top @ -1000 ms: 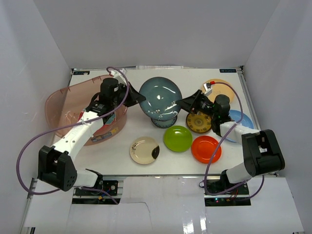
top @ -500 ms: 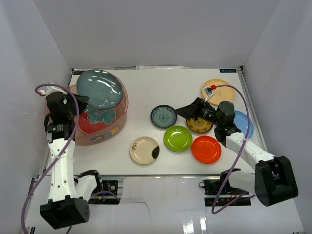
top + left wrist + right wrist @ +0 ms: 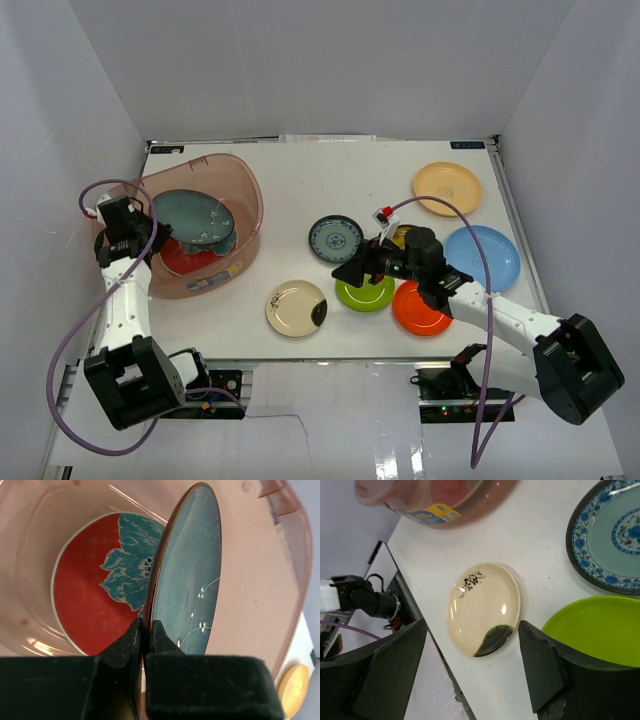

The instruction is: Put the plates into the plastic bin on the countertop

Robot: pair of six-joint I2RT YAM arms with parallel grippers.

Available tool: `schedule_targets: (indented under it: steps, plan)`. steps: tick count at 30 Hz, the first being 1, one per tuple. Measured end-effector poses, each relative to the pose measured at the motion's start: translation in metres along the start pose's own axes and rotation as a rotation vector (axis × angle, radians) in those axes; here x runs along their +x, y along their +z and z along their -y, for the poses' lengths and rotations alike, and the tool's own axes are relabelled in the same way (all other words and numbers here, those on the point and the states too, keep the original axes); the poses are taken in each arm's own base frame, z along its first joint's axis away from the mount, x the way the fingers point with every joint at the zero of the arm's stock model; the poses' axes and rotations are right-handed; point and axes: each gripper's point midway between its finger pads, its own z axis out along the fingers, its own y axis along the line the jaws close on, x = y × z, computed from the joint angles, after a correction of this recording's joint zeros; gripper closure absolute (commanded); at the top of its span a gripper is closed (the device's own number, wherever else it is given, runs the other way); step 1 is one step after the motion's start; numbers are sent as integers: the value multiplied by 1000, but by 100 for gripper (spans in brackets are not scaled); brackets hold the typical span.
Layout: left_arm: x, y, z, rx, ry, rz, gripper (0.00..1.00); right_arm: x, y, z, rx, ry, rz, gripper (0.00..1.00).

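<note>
The pinkish plastic bin [image 3: 243, 192] stands at the left of the white countertop [image 3: 300, 180]. In it lies a red-and-teal plate [image 3: 180, 260]. My left gripper [image 3: 155, 232] is shut on the rim of a dark teal plate [image 3: 195, 220], held tilted inside the bin. The left wrist view shows that plate [image 3: 192, 580] edge-on over the red one [image 3: 85, 610], with my gripper [image 3: 146, 630] pinching it. My right gripper [image 3: 345, 272] is open and empty, in the air near the cream plate [image 3: 296, 307] and the green plate [image 3: 365, 293]. The right wrist view shows the cream plate [image 3: 482, 607] between its fingers.
On the countertop lie a blue-patterned plate [image 3: 336, 238], an orange plate [image 3: 425, 310], a blue plate [image 3: 490, 255] and a pale yellow plate [image 3: 447, 187]. A brown patterned plate [image 3: 400, 237] is partly hidden by my right arm. White walls enclose the table.
My left arm has lowered the dark teal plate from above the bin's rim down into the bin. My right arm has swung back and slightly left toward the cream plate.
</note>
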Motion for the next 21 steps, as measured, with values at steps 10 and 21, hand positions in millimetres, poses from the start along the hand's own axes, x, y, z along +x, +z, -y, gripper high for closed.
schedule_targets:
  steps: [10, 21]
  plan:
    - [20, 32, -26, -52, 71, -55, 92, 71, 32, 32, 138, -29, -226, 29]
    - [27, 37, -38, -60, 101, -51, 13, 50, 45, 46, 254, -128, -201, 35]
